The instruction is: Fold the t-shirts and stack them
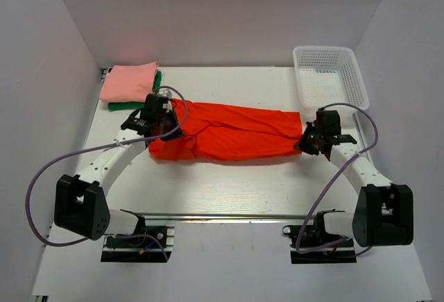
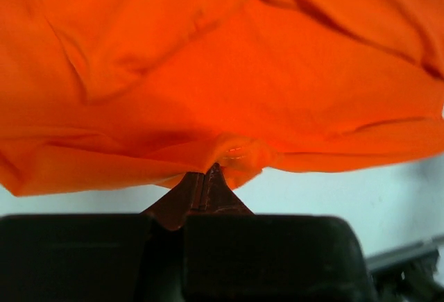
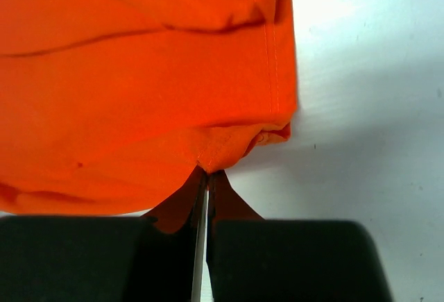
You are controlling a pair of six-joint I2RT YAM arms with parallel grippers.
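Basket (image 1: 329,49) neighbours right gripper (image 1: 304,139), folded shirts (image 1: 128,82) left gripper (image 1: 165,133) — both pinching orange shirt (image 1: 229,132)

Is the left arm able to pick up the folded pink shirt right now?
Probably not yet. The pink shirt lies close by with nothing between, but the left fingers are shut on the orange shirt.

Your left gripper (image 1: 164,130) and right gripper (image 1: 306,140) are black, on white-linked arms (image 1: 104,165) with bulky black joints (image 1: 82,205). A purple cable (image 1: 33,191) loops beside each.
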